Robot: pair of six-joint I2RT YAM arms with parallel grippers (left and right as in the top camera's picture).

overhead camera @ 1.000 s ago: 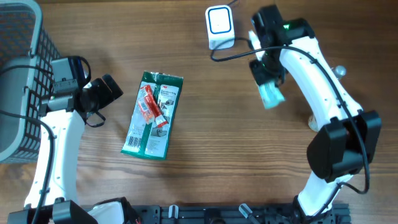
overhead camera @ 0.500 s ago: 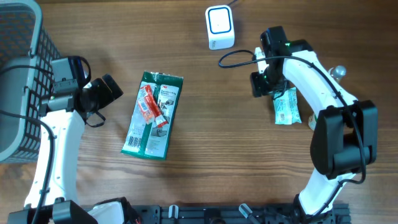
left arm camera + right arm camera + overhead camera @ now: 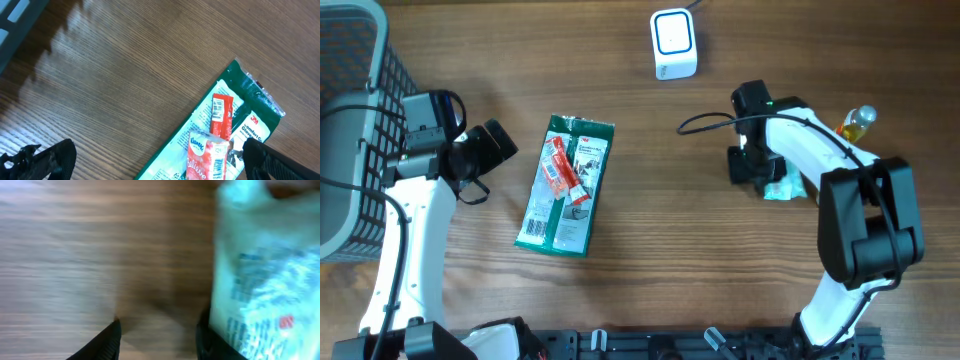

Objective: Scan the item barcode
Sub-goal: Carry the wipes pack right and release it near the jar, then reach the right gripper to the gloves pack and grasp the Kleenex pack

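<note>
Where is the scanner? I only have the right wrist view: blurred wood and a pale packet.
Observer: The white scanner stands farther out, ahead and left of the right gripper.
Operator: Anything close to my arm?
Observer: A small bottle of yellow liquid sits just right of it.
Operator: What else is out there?
Observer: A green 3M glove pack with a Kleenex pack on top, beside the open left gripper.
</note>
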